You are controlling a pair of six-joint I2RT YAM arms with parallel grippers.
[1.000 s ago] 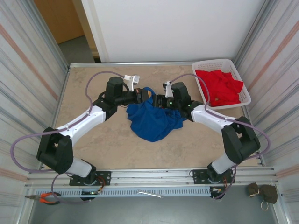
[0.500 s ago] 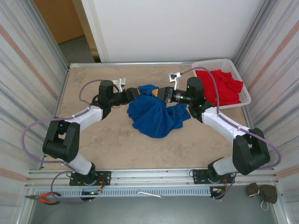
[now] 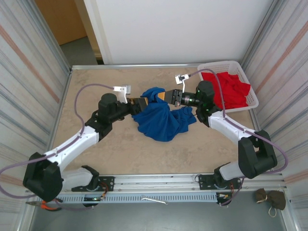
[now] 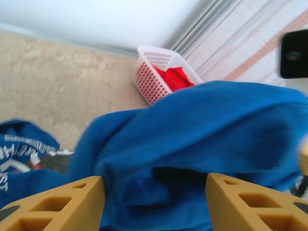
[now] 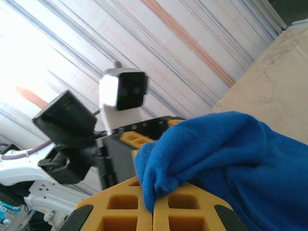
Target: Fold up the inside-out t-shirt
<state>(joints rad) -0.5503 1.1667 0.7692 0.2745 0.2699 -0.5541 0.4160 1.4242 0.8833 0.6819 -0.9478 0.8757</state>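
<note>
The shirt lay bunched on the table's far middle, one fold lifted between the two grippers. The right gripper was clamped on that fold, fingers pressed together. The left gripper stood with its fingers wide apart, blue cloth lying in the gap. A basket with a red garment sat at the far right corner.

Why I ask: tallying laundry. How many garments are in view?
2. The blue t-shirt lies bunched mid-table, a fold pinched in the right tool; a red garment sits in the white basket at the far right corner. More may be hidden beneath the red one.
</note>
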